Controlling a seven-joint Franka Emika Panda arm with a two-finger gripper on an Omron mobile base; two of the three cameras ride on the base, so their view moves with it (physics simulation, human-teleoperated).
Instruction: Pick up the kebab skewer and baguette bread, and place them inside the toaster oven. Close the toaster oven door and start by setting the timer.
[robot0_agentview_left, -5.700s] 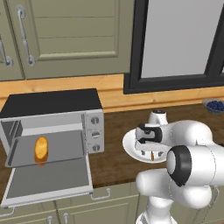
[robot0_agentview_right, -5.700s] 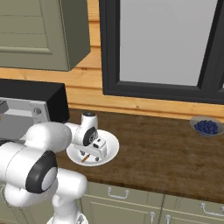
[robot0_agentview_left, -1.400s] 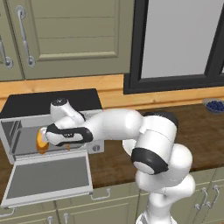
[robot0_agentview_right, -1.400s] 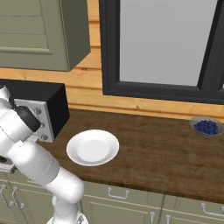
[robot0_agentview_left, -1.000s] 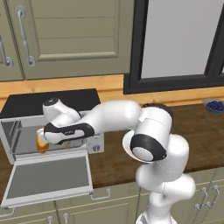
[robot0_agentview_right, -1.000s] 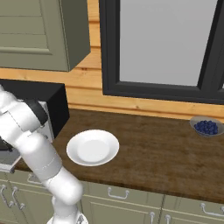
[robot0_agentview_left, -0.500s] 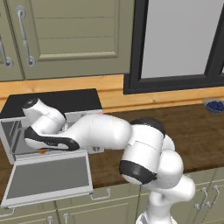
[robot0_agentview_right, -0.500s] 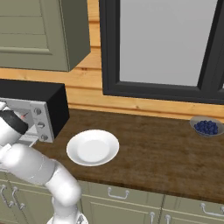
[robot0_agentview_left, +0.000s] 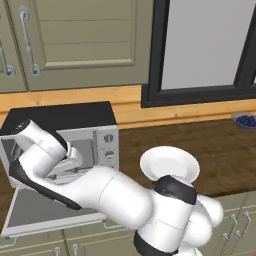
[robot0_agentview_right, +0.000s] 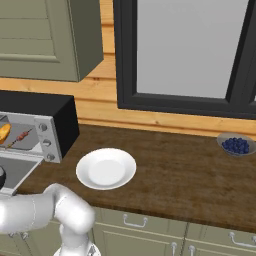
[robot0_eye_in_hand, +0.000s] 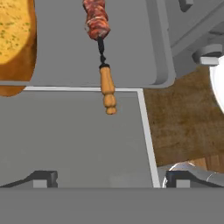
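changed: kebab skewer (robot0_eye_in_hand: 101, 48) just let go beside baguette bread (robot0_eye_in_hand: 16, 41) in toaster oven (robot0_agentview_right: 47, 122) | pincer (robot0_eye_in_hand: 107, 179): opened wide, nothing held | next: toaster oven door (robot0_eye_in_hand: 74, 135) to be shut

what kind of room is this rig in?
A rendered kitchen, by the look of it: a wooden counter over green cabinets, a toaster oven with its door down and food inside, and a white plate beside it.
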